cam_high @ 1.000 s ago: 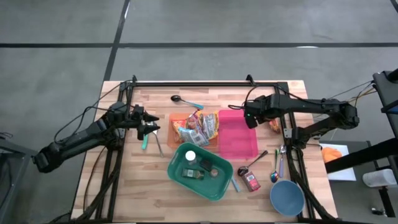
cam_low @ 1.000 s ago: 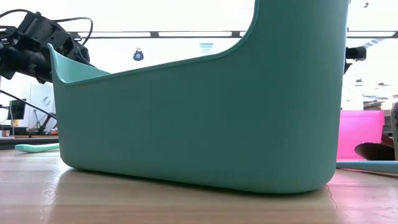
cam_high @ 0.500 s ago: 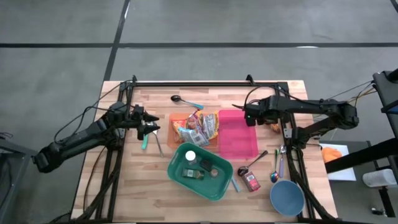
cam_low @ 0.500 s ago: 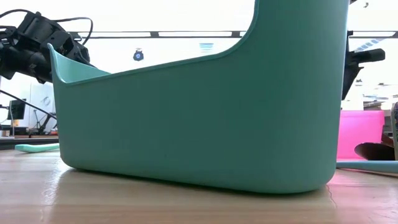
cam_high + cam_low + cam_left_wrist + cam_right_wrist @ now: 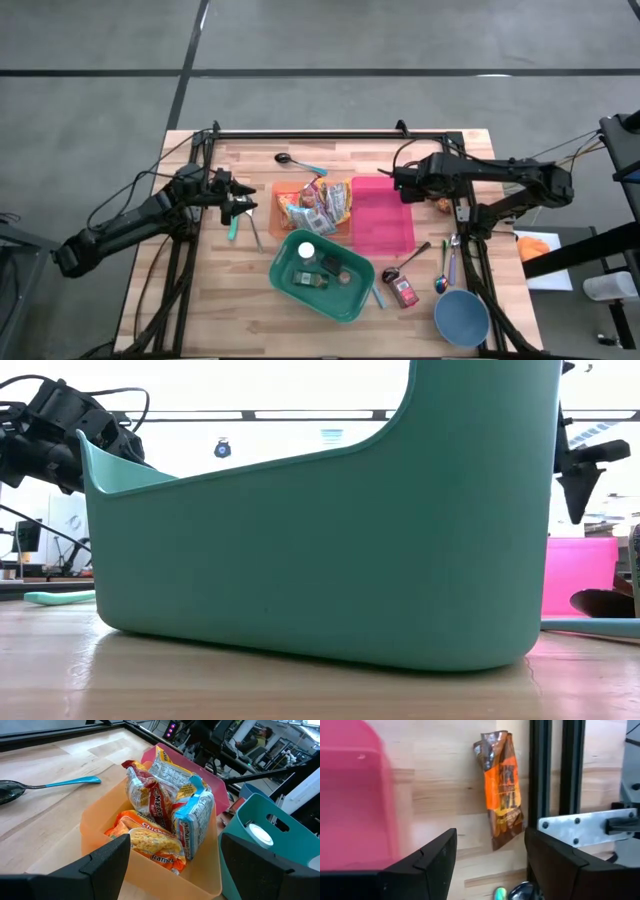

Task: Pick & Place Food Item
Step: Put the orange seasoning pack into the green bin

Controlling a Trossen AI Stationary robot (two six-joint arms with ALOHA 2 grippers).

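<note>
In the high view, the right tool (image 5: pixel 403 186) is held over the far right corner of the pink bin (image 5: pixel 382 216), pointing steeply down. The snack packet (image 5: pixel 440 205) lies on the wooden surface (image 5: pixel 250 300) just beside this tool, against the black frame rail, probably so that it can be reached from above. The left tool (image 5: pixel 243 205) waits near the orange bin (image 5: pixel 290 222), which is filled with noodle packets.

In the low view, the teal basket (image 5: pixel 320 540) hides nearly everything; the left tool is seen at the upper left, and the right tool (image 5: pixel 578 485) hanging above the pink bin (image 5: pixel 578 575).

In the left wrist view, the left fingers (image 5: pixel 105 865) are spread wide and hold nothing.

In the right wrist view, the right fingers (image 5: pixel 427 860) are seen well parted and empty, and the packet (image 5: pixel 502 790) lies flat ahead of them, not yet touched.
</note>
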